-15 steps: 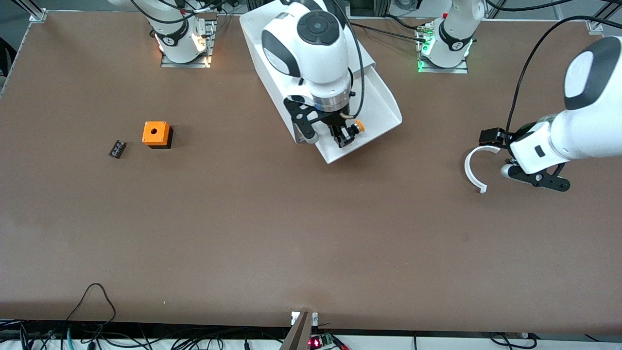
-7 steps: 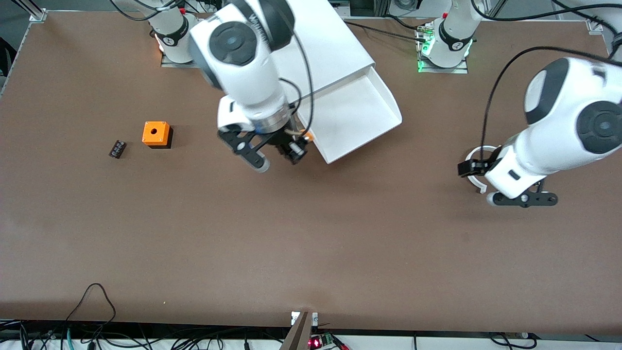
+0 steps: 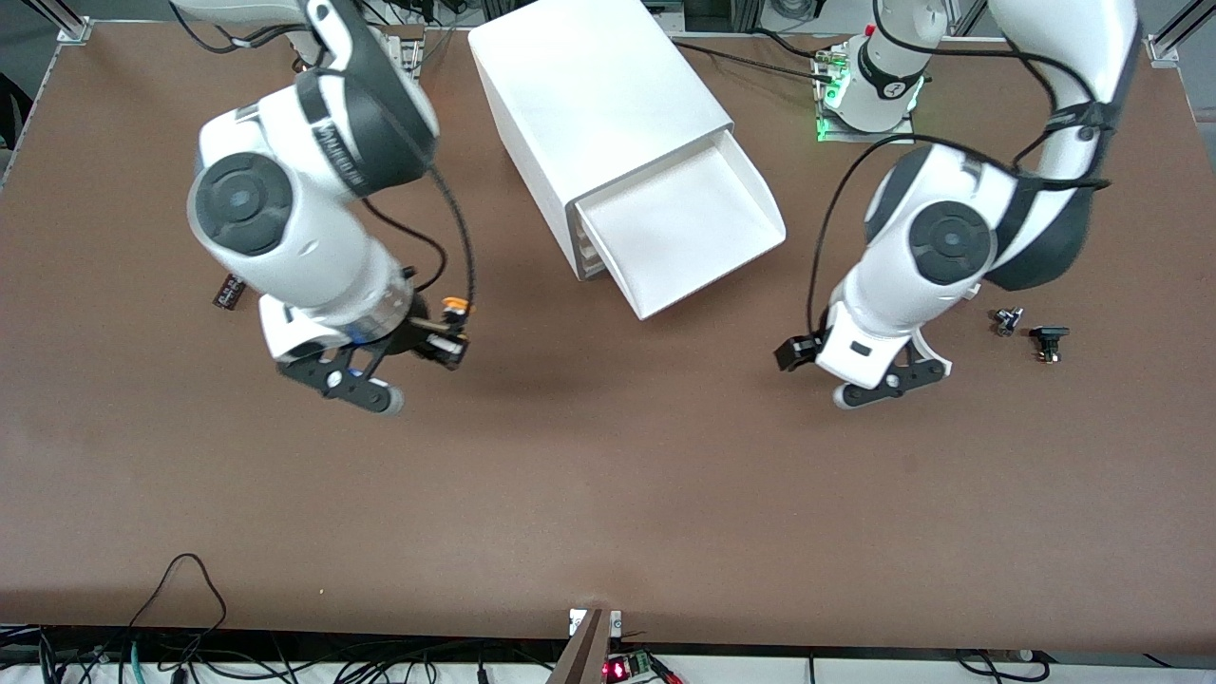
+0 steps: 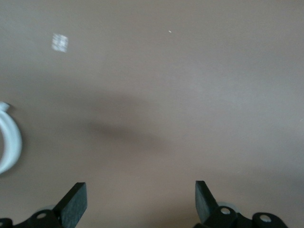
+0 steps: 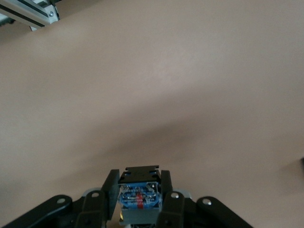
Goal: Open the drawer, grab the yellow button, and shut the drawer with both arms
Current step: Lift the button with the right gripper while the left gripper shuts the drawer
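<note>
The button (image 3: 455, 307), with an orange cap and a black body, is held by my right gripper (image 3: 445, 340) above bare table, between the drawer and the right arm's end. In the right wrist view the fingers (image 5: 110, 191) are shut on the button's body (image 5: 138, 194). The white drawer (image 3: 750, 204) stands pulled out of its white cabinet (image 3: 598, 95), and its tray looks empty. My left gripper (image 3: 790, 353) hangs over bare table beside the drawer toward the left arm's end. In the left wrist view it (image 4: 141, 202) is open and empty.
A small dark ribbed block (image 3: 228, 292) peeks out beside the right arm, which hides the orange box. A white ring (image 4: 9, 147) lies by the left gripper. Two small dark parts (image 3: 1007, 321) (image 3: 1048, 340) lie toward the left arm's end.
My right gripper has carried the button out of the drawer and toward the right arm's end. My left gripper has left the white ring and swung toward the drawer.
</note>
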Robot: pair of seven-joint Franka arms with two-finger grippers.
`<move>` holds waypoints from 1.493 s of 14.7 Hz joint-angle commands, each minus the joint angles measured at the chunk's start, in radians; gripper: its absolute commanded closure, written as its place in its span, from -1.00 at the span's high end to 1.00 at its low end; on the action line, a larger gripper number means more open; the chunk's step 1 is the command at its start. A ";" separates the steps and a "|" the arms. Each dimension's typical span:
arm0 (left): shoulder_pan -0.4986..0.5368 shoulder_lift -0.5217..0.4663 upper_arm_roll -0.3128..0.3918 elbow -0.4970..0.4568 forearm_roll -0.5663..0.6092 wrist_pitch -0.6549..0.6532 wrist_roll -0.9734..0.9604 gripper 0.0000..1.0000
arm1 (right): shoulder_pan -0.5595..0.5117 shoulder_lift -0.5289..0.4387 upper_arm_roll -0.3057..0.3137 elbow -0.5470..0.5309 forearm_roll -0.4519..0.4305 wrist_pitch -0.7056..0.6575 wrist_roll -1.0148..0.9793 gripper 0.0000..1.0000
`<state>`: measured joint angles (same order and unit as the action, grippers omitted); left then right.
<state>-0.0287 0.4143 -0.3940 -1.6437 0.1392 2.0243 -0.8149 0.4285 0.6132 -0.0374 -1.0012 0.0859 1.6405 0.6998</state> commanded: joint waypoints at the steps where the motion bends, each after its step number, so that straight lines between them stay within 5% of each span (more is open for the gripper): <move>1: -0.054 -0.008 0.007 -0.042 -0.007 0.053 -0.134 1.00 | -0.068 -0.018 0.007 -0.037 0.022 -0.036 -0.214 -1.00; 4: -0.118 -0.017 0.003 -0.083 -0.009 0.048 -0.225 1.00 | -0.138 -0.047 0.007 -0.115 0.026 -0.024 -0.415 -1.00; 8: -0.125 -0.037 -0.089 -0.140 -0.012 0.042 -0.299 1.00 | -0.247 -0.092 -0.002 -0.256 0.025 0.050 -0.678 -1.00; 14: -0.123 -0.068 -0.184 -0.193 -0.065 0.005 -0.333 1.00 | -0.336 -0.190 -0.002 -0.615 0.026 0.395 -0.914 -1.00; 22: -0.125 -0.069 -0.284 -0.203 -0.112 -0.047 -0.358 1.00 | -0.352 -0.153 -0.002 -0.893 0.026 0.775 -0.973 -1.00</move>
<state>-0.1640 0.3828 -0.6554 -1.8133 0.0584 1.9909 -1.1605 0.0849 0.4768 -0.0488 -1.8244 0.0902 2.3510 -0.2443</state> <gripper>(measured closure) 0.000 0.604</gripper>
